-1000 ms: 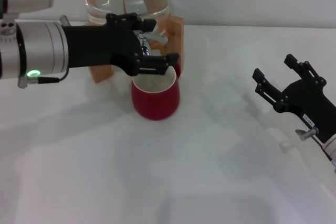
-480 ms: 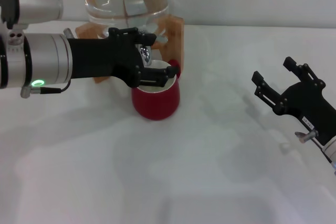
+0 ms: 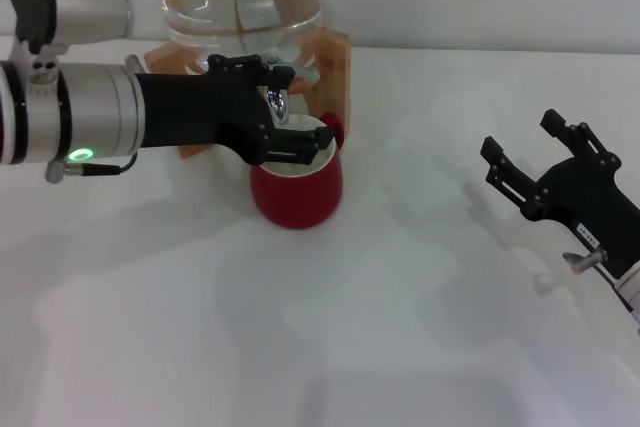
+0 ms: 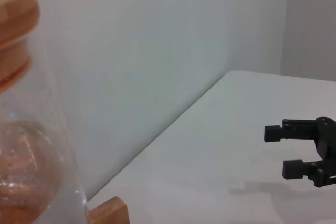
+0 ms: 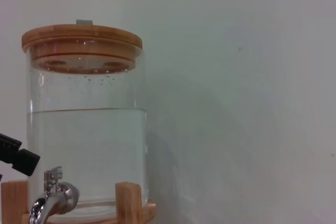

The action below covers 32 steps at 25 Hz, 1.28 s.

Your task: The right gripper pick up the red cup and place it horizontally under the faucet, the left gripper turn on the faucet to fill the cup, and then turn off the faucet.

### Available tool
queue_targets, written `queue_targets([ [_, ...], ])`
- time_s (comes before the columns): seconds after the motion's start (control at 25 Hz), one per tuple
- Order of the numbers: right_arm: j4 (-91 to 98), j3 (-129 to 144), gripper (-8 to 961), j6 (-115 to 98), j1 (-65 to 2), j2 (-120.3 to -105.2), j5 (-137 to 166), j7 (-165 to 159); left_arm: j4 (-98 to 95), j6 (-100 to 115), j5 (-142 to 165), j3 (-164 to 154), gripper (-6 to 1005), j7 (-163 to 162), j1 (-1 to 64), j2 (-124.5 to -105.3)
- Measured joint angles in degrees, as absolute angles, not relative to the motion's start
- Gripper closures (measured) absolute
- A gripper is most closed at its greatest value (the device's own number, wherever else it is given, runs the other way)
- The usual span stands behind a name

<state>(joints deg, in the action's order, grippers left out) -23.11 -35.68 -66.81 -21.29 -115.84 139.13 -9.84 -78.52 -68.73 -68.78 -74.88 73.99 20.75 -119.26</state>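
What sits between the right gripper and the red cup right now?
Nothing: in the head view only bare white table lies between the right gripper and the red cup.

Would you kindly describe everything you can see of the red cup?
The red cup is a squat, rounded, glossy mug that looks ceramic, with a pale cream inside and a red handle showing at its far right side. It stands upright, mouth up, on the white table, right in front of the wooden stand and below the faucet. The left gripper hangs well above its rim, one black finger across the opening in the head view; they do not touch.
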Motion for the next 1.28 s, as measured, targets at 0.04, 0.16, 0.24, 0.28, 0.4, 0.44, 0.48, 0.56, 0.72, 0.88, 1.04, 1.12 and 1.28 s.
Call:
queue_targets([
  [0.04, -23.1, -35.7, 114, -66.8, -21.3, -115.84, 139.1, -9.8, -78.2, -68.7, -68.8, -74.9, 124, 74.0, 20.9, -119.25],
  [0.16, -23.1, -35.7, 114, -66.9, -21.2, -115.84, 139.1, -9.8, -77.4, -68.5, -68.7, -74.7, 124, 74.2, 21.6, -119.18],
  [0.24, -23.1, -35.7, 114, -67.0, -21.1, -115.84, 139.1, -9.8, -76.7, -68.5, -68.6, -74.6, 124, 74.2, 22.2, -119.17],
  [0.28, -23.1, -35.7, 114, -67.0, -21.1, -115.84, 139.1, -9.8, -76.5, -68.5, -68.4, -74.6, 124, 74.2, 22.5, -119.17],
  [0.4, -23.1, -35.7, 115, -67.1, -21.1, -115.84, 139.1, -9.8, -76.2, -68.5, -67.6, -74.5, 124, 74.2, 23.1, -119.20],
  [0.44, -23.1, -35.7, 115, -67.1, -21.1, -115.84, 139.1, -9.8, -76.2, -68.4, -67.4, -74.5, 124, 74.2, 23.3, -119.21],
  [0.48, -23.1, -35.7, 115, -67.1, -21.1, -115.84, 139.1, -9.8, -76.1, -68.4, -67.3, -74.5, 124, 74.1, 23.4, -119.22],
  [0.56, -23.1, -35.7, 115, -67.1, -21.0, -115.84, 139.0, -9.8, -75.9, -68.3, -67.2, -74.6, 125, 74.0, 23.8, -119.22],
  [0.72, -23.1, -35.7, 115, -67.2, -21.0, -115.84, 139.0, -9.8, -75.3, -68.3, -66.9, -74.5, 125, 73.9, 24.5, -119.20],
  [0.88, -23.1, -35.7, 115, -67.2, -21.0, -115.84, 139.1, -9.8, -75.2, -68.3, -66.5, -74.5, 125, 73.8, 24.8, -119.18],
  [1.04, -23.1, -35.7, 115, -67.2, -20.9, -115.84, 139.1, -9.8, -74.9, -68.3, -66.5, -74.6, 124, 73.8, 25.3, -119.18],
  [1.12, -23.1, -35.7, 115, -67.2, -20.9, -115.84, 139.1, -9.8, -74.7, -68.3, -66.5, -74.7, 124, 73.8, 25.4, -119.17],
  [1.28, -23.1, -35.7, 115, -67.2, -20.9, -115.84, 139.1, -9.8, -74.7, -68.3, -66.5, -74.8, 124, 73.8, 25.7, -119.18],
])
